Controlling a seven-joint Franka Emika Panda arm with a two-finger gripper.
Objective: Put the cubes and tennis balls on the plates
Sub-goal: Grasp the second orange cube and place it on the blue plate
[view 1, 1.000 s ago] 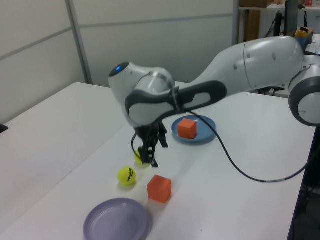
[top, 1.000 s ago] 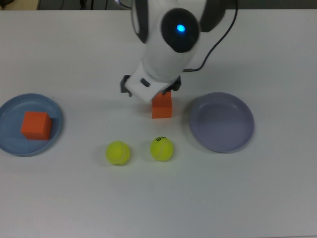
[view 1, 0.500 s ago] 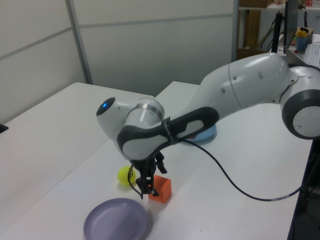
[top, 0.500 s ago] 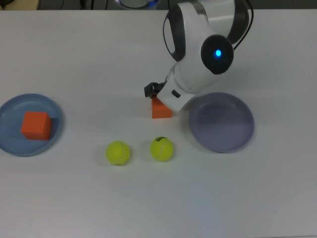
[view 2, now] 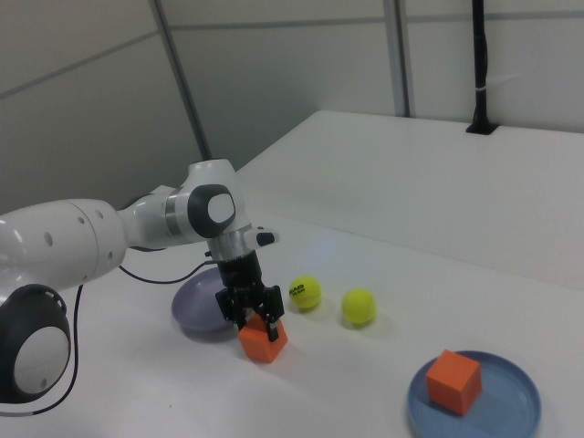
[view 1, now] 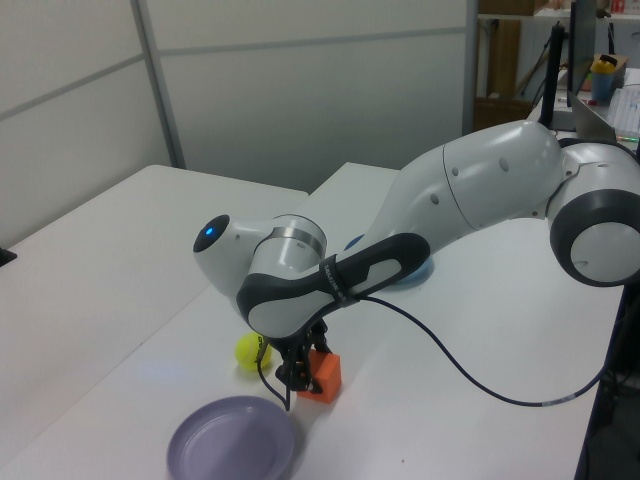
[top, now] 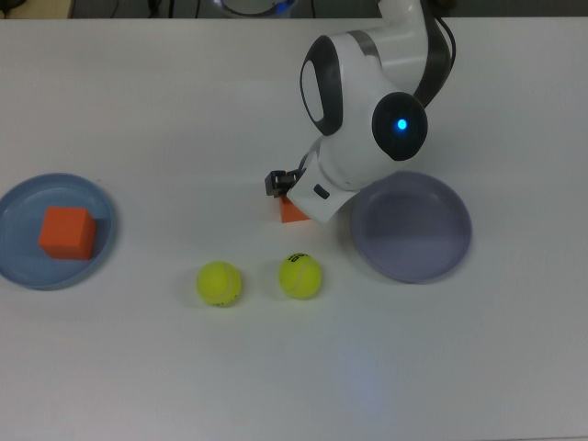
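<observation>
The pincer (view 2: 255, 320) is down over an orange cube (view 2: 263, 341) on the white desk (top: 138, 101), fingers spread on either side of the cube's top. That cube sits beside the lavender plate (top: 411, 226). The other cube (top: 67, 232) lies on the blue plate (top: 18, 197) near the top view's left edge. Two tennis balls (top: 220, 283) (top: 300, 276) rest on the desk, near the first cube.

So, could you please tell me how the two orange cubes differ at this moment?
The cube on the blue plate rests inside the blue plate, in full view and untouched. The cube by the gripper stands on the bare table, beside the purple plate, with the gripper down around it. Both look alike in colour and size.
</observation>
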